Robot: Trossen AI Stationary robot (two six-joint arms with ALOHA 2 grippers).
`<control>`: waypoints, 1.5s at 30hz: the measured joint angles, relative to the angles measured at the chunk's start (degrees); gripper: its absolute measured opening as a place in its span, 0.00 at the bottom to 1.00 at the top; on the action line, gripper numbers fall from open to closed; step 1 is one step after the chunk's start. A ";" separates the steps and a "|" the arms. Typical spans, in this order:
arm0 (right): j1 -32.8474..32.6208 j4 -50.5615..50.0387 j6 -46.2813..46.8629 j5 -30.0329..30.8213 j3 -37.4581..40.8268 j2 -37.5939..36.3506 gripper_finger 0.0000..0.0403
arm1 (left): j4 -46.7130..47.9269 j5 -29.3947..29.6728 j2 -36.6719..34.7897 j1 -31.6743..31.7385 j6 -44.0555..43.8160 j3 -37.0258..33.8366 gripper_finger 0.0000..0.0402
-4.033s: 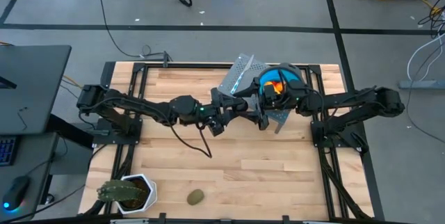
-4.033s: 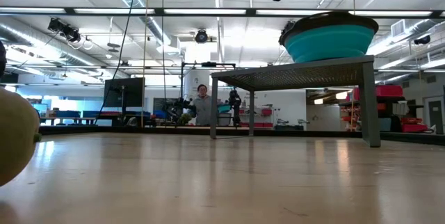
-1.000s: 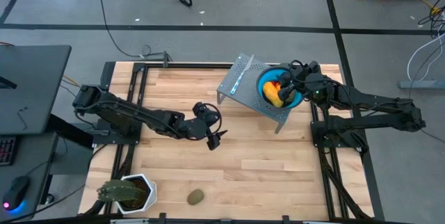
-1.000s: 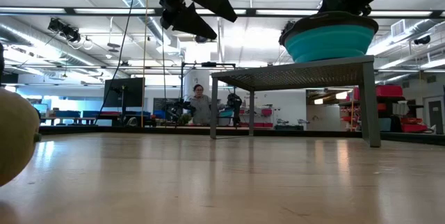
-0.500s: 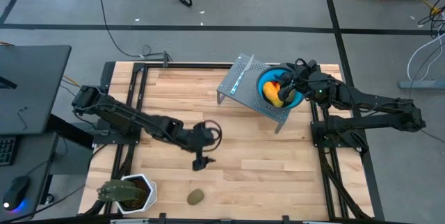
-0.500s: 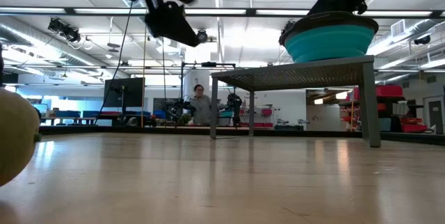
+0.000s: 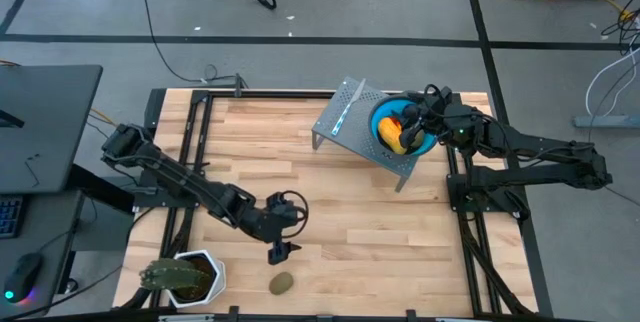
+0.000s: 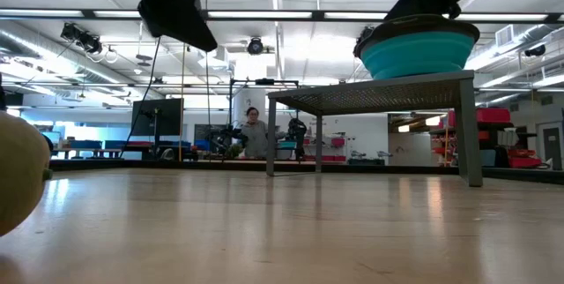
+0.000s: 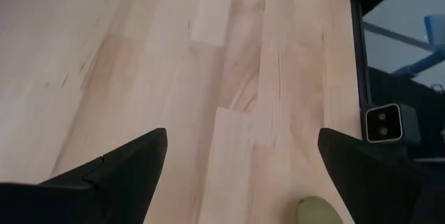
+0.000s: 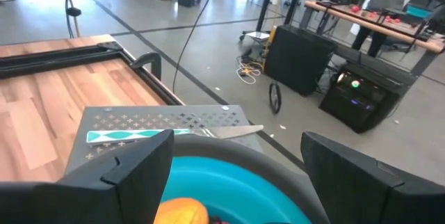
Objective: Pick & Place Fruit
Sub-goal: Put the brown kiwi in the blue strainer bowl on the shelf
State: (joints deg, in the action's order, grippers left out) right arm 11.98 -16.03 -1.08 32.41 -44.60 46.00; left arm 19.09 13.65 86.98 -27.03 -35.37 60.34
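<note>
One olive-brown oval fruit [image 7: 282, 283] lies on the wooden table near its near edge; it also fills the left edge of the low view [image 8: 18, 183] and peeks into the left wrist view [image 9: 318, 211]. My left gripper [image 7: 279, 253] hangs open just on the far side of it, above the table [image 9: 243, 140]. Yellow and orange-red fruit pieces [image 7: 396, 132] lie in a blue bowl [image 7: 427, 145] that stands on a grey perforated stand [image 7: 350, 117]. My right gripper [image 7: 416, 120] is open above the bowl [image 10: 236, 140], over its rim [image 10: 229, 172].
A green spiky plant in a white pot [image 7: 182, 278] stands at the near left corner, left of the olive fruit. A knife with a teal-and-white handle [image 10: 128, 136] lies on the stand. Bare wood spreads between the arms. A person [image 8: 256, 131] stands far off in the room.
My left gripper has swung from the middle of the table toward the near edge and a little to the left, closing in on the olive fruit, its fingers now pointing down and to the right. The right arm has stayed over the bowl.
</note>
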 joint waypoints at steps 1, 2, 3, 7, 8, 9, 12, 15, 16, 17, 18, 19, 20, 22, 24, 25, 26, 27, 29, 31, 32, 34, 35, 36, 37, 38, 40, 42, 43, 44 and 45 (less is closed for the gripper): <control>-0.02 0.00 0.20 -0.05 0.00 0.00 0.81 | 0.04 0.38 0.00 -0.14 -0.72 0.00 0.96; -0.02 0.00 0.27 -0.11 0.00 0.00 0.81 | 0.10 0.50 0.00 -0.22 -1.65 0.00 0.96; -0.02 0.00 0.28 -0.11 0.00 0.00 0.81 | 0.18 0.48 0.00 -0.21 -2.04 0.00 0.96; -0.02 0.00 0.43 -0.11 0.00 0.00 0.81 | 1.41 -0.26 0.00 -0.19 -3.26 0.00 0.96; -0.02 0.00 0.43 -0.14 0.00 0.00 0.81 | 1.46 -0.79 0.02 -0.19 -3.39 0.00 0.96; -0.02 0.00 0.43 -0.14 0.00 0.00 0.81 | 1.44 -1.30 0.02 -0.19 -3.63 0.00 0.96; -0.02 0.00 0.43 -0.14 0.00 0.00 0.81 | 1.48 -2.82 0.02 -0.19 -5.18 0.00 0.96; -0.02 0.00 0.43 -0.14 0.00 0.00 0.81 | 1.75 -3.93 0.06 -0.32 -6.30 0.15 0.96; -0.02 0.00 0.44 -0.15 0.00 0.00 0.81 | 2.72 -4.02 0.47 -0.35 -6.37 0.85 0.96; -0.02 0.00 0.43 -0.16 0.00 0.00 0.81 | 3.71 -4.04 1.25 -0.37 -6.32 2.09 0.96; -0.02 0.00 0.43 -0.16 0.00 0.00 0.81 | 5.01 -4.07 2.13 -0.42 -5.93 3.73 0.96; -0.02 0.00 0.46 -0.28 0.00 -0.01 0.81 | 6.66 -4.12 3.17 -0.56 -5.32 5.53 0.96; -0.02 0.02 0.46 -0.97 0.00 -0.02 0.81 | 8.23 -4.24 4.33 -0.56 -4.44 7.48 0.96; -0.02 0.03 0.79 -2.33 0.00 -0.02 0.81 | 12.21 -4.98 6.77 -0.60 -3.16 11.58 0.96; -0.02 0.16 1.10 -4.04 0.00 -0.02 0.81 | 16.91 -6.09 9.15 -0.60 -3.58 15.14 0.96; -0.02 0.14 1.16 -4.59 0.00 -0.02 0.81 | 19.14 -6.79 10.21 -0.60 -4.80 16.67 0.96; -0.04 0.13 1.26 -4.94 0.00 -0.02 0.81 | 21.28 -7.68 11.30 -0.60 -6.25 18.09 0.96; -0.04 0.10 1.26 -5.47 0.00 -0.02 0.81 | 23.18 -8.97 12.40 -0.60 -7.86 19.32 0.96; -0.04 0.00 1.26 -5.69 0.02 -0.02 0.81 | 25.72 -11.49 14.23 -0.62 -10.22 21.11 0.96; -0.04 0.00 1.26 -5.67 0.02 -0.02 0.81 | 26.89 -13.94 15.93 -0.81 -12.19 21.90 0.96; -0.04 -0.02 1.25 -5.67 0.02 -0.02 0.81 | 26.78 -15.12 16.61 -1.02 -13.11 21.99 0.96; -0.04 0.03 1.10 -5.67 0.02 -0.02 0.81 | 26.56 -16.87 17.85 -1.36 -15.02 22.00 0.96; -0.04 0.03 0.90 -5.67 0.02 -0.02 0.81 | 26.23 -17.81 18.32 -1.53 -16.03 22.01 0.96; -0.04 0.07 0.76 -5.65 0.02 -0.02 0.81 | 26.28 -18.66 18.96 -1.72 -16.94 22.02 0.96; -0.04 0.40 0.51 -5.65 0.02 -0.02 0.81 | 26.26 -19.62 19.62 -1.92 -18.13 22.03 0.96; -0.04 0.93 0.25 -5.67 0.02 -0.02 0.81 | 26.22 -20.44 20.26 -2.21 -18.98 22.03 0.96; -0.04 1.89 -0.33 -5.67 0.02 -0.02 0.81 | 25.70 -21.62 21.29 -3.20 -20.89 22.03 0.96; -0.04 3.23 -1.17 -5.86 0.02 -0.02 0.81 | 23.73 -22.30 22.08 -4.48 -21.79 22.03 0.96; -0.04 3.95 -1.72 -6.04 0.02 -0.02 0.81 | 22.49 -22.28 22.45 -5.22 -22.36 22.03 0.96; -0.04 4.70 -2.27 -6.08 0.02 -0.02 0.81 | 21.61 -22.26 22.77 -5.77 -22.82 22.03 0.96; -0.04 5.48 -2.70 -6.10 0.02 -0.02 0.81 | 20.77 -21.88 22.92 -6.32 -23.42 22.02 0.96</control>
State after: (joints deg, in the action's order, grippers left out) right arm 11.94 -10.55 -3.78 26.31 -44.58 45.98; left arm 39.87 -8.23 109.90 -33.36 -58.78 82.36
